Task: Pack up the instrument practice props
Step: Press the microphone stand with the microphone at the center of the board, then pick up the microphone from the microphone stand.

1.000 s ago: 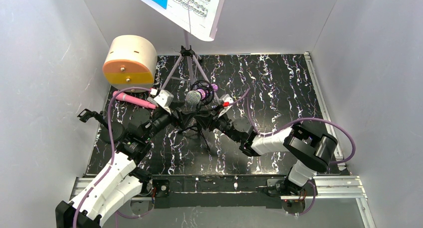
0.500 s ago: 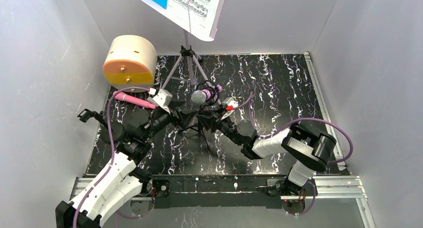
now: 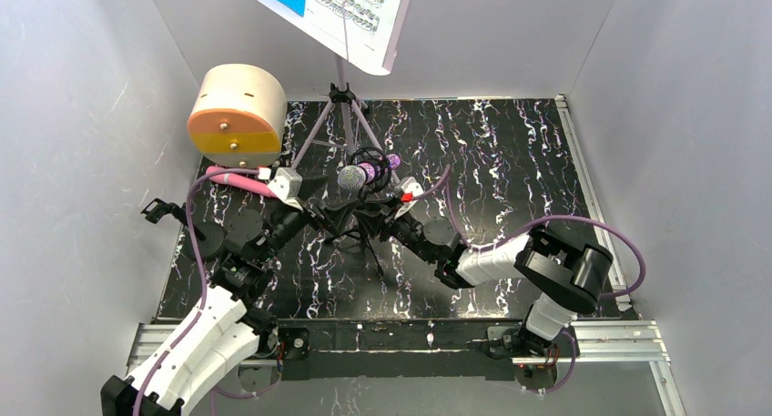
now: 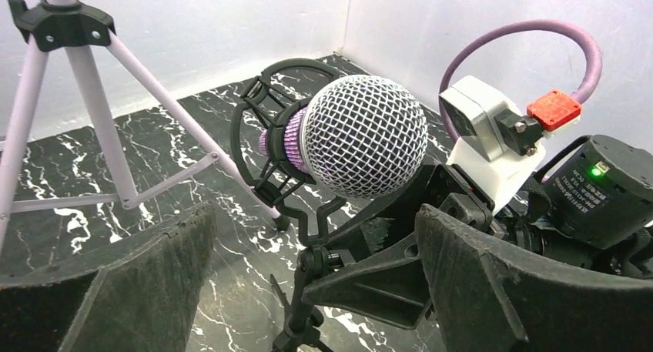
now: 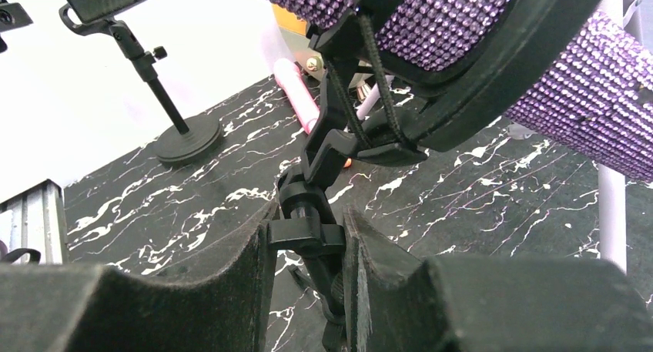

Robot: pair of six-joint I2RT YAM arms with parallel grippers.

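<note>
Surface [image 3: 510, 161], black with white veining, carries all items; positions below are referenced to the purple mic [image 3: 355, 175], which lies roughly level near the middle in its black ring mount on a tripod. Lilac music stand [image 3: 341, 95] stands just behind the purple mic, with blue and white sheet music [image 3: 350, 6] on its desk above. Rounded cream cabinet [image 3: 235, 106] sits behind and to the left of the purple mic. Left gripper [image 4: 308, 290] faces the purple mic from the left with its jaws spread wide on either side of the stem, touching and holding nothing. Right gripper [image 5: 308, 244] comes in from the right, jaws clamped on the black stem joint just below the ring mount. Pink handheld microphone [image 3: 246, 181] lies flat to the left of the purple mic, partly under a cable. Small black stand [image 3: 202, 243] with a round base stands further left.
</note>
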